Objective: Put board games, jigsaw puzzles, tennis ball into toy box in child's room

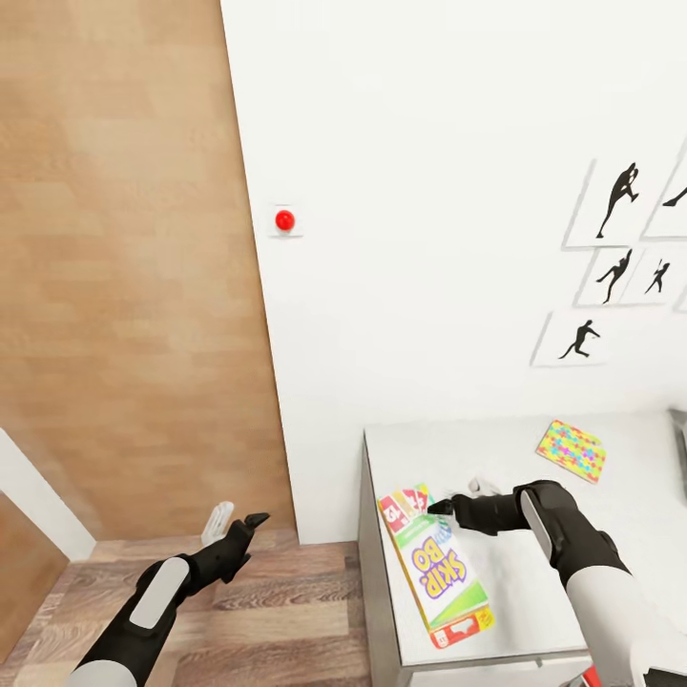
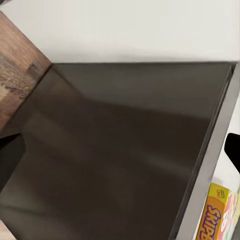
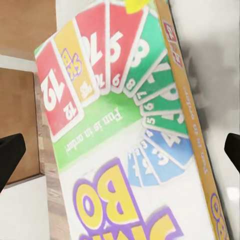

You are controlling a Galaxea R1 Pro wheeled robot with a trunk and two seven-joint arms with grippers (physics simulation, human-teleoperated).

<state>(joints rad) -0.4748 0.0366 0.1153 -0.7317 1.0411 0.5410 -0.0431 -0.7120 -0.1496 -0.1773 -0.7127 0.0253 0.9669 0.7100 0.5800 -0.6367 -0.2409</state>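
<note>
While the Skip-Bo box (image 1: 436,565) lies flat on the light grey worktop (image 1: 611,534), I judge the job to be at an early stage: this game is not yet in any toy box, and I cannot make out the bin from where I sit, save perhaps a grey sliver at the head view's right edge that I won't name. One jigsaw puzzle (image 1: 571,450) rests on the same worktop, well apart from the box and nearer the wall with the baseball-player prints (image 1: 611,277). The other games, the second puzzle and the ball I cannot account for, so I count nearly everything as left to do.

My right pincer (image 1: 443,507) hovers at the card-fan end of the box, its jaws spread wide; the right wrist view has a dark fingertip (image 3: 10,155) at either side, with the box lid (image 3: 125,125) between them and nothing gripped. My left pincer (image 1: 250,527) hangs over the wood-plank floor (image 1: 267,620) beside the worktop's dark side panel (image 2: 115,150); whether its jaws are apart I cannot tell.

The box's long axis runs from the wall end toward me, slanting slightly to my right as it nears. It lies close along the worktop's left edge, its near corner just by the front edge.
</note>
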